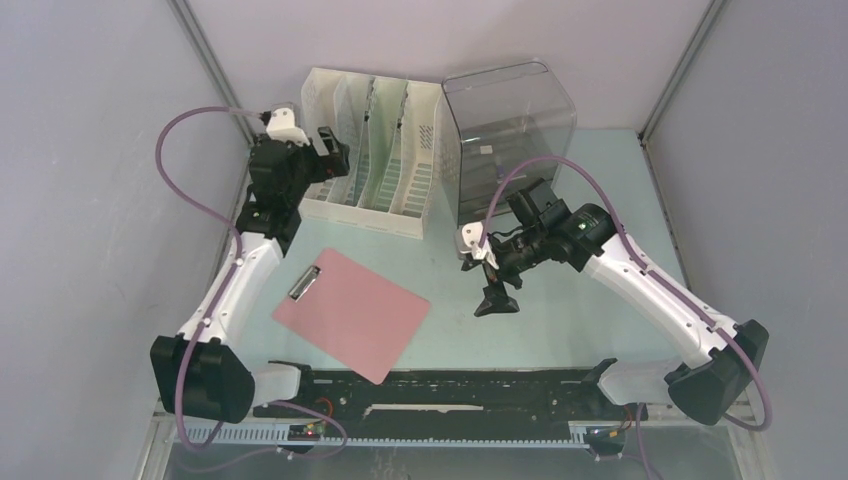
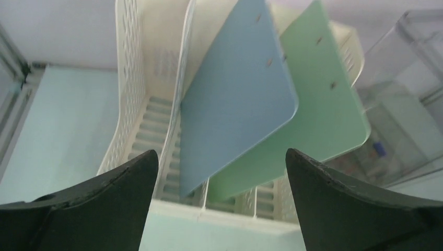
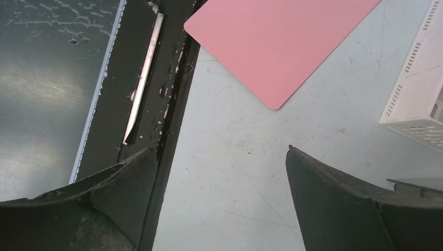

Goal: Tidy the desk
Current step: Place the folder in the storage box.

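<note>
The desk point(image 1: 570, 300) is a broad, pale mint-green tabletop, smooth and matte, hemmed by grey walls and aluminium rails. The right wrist view shows faint scratches and scuffs on it. It lies beneath both grippers.

The left gripper point(image 2: 222, 157) hangs with its fingers spread wide and nothing between them. Just ahead of its tips stands a white slotted file rack point(image 2: 133, 104), with a blue clipboard point(image 2: 235, 99) and a green clipboard point(image 2: 326, 99) leaning inside it. In this view the blue one overlaps the green. Farther off, to the gripper's right, sits a clear plastic bin point(image 2: 402, 78).

The right gripper point(image 3: 222, 151) is likewise released — jaws wide and empty, poised over bare desk surface. Ahead of its fingers a pink clipboard point(image 3: 277, 42) lies flat on the desk, well clear of the tips. To their left a black rail point(image 3: 117, 104) runs along the desk's edge, and to their right a corner of the white rack shows.
</note>
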### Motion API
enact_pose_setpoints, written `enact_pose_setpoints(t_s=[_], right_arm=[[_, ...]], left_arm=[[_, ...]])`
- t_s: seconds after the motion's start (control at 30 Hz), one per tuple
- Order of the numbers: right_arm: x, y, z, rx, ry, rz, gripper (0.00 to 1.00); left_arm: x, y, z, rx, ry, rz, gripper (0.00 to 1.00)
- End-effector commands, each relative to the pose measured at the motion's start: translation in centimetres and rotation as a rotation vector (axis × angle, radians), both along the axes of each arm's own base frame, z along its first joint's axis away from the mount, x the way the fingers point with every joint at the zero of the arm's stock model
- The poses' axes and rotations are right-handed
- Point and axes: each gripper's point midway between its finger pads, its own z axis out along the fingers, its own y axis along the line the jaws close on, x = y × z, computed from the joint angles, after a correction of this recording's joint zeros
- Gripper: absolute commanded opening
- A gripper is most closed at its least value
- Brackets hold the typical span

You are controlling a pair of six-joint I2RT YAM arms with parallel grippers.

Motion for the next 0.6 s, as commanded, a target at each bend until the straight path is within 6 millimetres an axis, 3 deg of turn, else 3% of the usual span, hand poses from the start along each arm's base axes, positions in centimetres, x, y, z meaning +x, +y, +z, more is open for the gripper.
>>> enact_pose_setpoints(t_s=[0.0,0.13,0.37,0.57], right_arm=[[-0.4,0.2,-0.2,-0.002,-0.001,0.027,1.0],[-0.5,0.2,-0.3,-0.008,0.002,0.03,1.0],[-0.6,0.3,-0.6,-0.018,0.007,0.036,1.0],[-0.6,0.3,-0.9,-0.025,0.011,0.041,1.0]], left_arm=[[-3.8,0.7,-6.1,0.016,0.283,-0.013,1.0],[-6.0,2.4,-9.6,0.088,0.447,0.045,0.98],[-9.6,3.3,-16.3,0.224,0.748,-0.002,0.73],[-12.2,6.6,-21.2,0.499,0.988,0.03,0.61]])
